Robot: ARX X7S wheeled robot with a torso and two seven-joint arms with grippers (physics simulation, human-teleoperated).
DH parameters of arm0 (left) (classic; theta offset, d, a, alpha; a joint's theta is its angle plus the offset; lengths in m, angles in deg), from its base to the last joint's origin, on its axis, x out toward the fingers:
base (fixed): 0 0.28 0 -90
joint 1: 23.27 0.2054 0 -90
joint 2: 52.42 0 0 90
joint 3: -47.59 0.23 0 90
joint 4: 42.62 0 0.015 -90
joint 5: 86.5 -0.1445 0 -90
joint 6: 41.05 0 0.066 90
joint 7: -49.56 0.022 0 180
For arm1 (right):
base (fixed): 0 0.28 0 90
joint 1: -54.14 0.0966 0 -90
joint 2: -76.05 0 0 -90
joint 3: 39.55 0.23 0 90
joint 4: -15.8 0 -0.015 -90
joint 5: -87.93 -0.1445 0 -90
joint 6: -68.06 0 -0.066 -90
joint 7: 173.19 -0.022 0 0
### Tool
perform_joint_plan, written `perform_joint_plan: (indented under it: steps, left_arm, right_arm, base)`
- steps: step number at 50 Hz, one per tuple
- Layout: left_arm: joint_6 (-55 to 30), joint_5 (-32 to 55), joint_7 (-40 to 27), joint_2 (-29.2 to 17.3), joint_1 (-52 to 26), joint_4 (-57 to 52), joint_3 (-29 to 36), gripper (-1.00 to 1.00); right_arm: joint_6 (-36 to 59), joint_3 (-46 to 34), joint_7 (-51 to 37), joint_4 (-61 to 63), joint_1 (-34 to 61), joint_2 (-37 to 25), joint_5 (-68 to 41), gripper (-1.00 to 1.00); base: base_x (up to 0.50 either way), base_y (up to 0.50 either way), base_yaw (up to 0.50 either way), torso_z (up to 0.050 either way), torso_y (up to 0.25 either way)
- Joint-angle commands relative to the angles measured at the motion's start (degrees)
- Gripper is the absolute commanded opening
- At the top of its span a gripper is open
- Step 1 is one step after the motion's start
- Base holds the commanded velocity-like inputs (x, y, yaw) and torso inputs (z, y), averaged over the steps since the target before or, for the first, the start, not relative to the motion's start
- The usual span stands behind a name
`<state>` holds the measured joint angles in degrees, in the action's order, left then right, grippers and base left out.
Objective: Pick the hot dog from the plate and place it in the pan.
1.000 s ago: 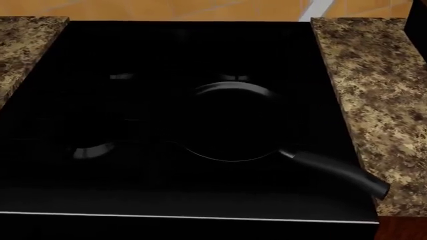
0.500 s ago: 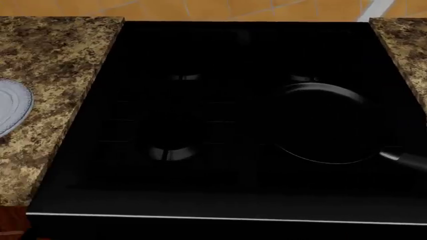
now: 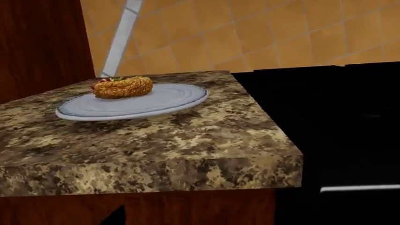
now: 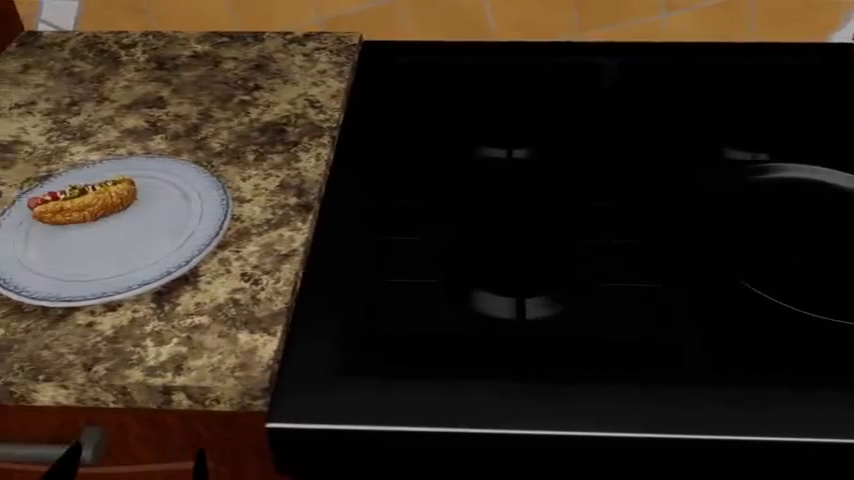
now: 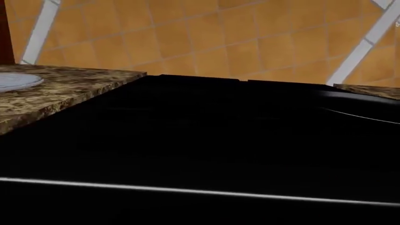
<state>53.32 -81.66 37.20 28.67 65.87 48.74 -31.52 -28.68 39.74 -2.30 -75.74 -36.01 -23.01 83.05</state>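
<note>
The hot dog (image 4: 83, 200) lies on the far left part of the plate (image 4: 134, 250), which rests on the granite counter left of the stove. In the left wrist view the hot dog (image 3: 122, 87) sits on the plate (image 3: 156, 98), well beyond the counter's front edge. Only the left part of the black pan (image 4: 801, 240) shows, at the head view's right edge; its rim (image 5: 368, 105) shows faintly in the right wrist view. Two dark tips of my left gripper (image 4: 131, 465) stand wide apart below the counter front, holding nothing. My right gripper is out of view.
The black stove top (image 4: 561, 250) with burner rings fills the middle. Granite counter (image 4: 174, 340) ends in a front edge above a brown cabinet with a grey handle (image 4: 47, 448). An orange tiled wall (image 5: 206, 42) stands behind. The plate's edge (image 5: 16, 80) shows in the right wrist view.
The head view has shifted left: the pan slid from the middle to the right edge, and the plate with the hot dog came fully into view.
</note>
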Motion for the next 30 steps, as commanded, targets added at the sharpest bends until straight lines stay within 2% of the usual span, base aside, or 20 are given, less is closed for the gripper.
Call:
perform_joint_plan:
  steps: [1, 28, 30]
  left_arm:
    - [0.0, 0.6, -0.4, -0.3, -0.1, 0.0, 0.3, 1.0]
    - [0.8, 3.1, -0.6, -0.6, -0.1, 0.4, 0.8, 1.0]
    - [0.8, 3.0, -0.7, -0.7, -0.2, 0.4, 0.9, 1.0]
  right_arm:
    - [-0.8, -0.6, -0.6, 0.1, -0.8, -0.5, 0.2, 1.0]
    - [-1.5, -1.2, -1.6, -0.4, -0.7, -1.2, -0.5, 1.0]
    - [-1.7, -1.2, -1.7, -0.3, -0.8, -1.3, -0.9, 1.0]
  base:
    - [-0.02, 0.5, 0.0, 0.0, 0.0]
    - [-0.01, 0.5, 0.0, 0.0, 0.0]
    - [0.0, 0.0, 0.0, 0.0, 0.0]
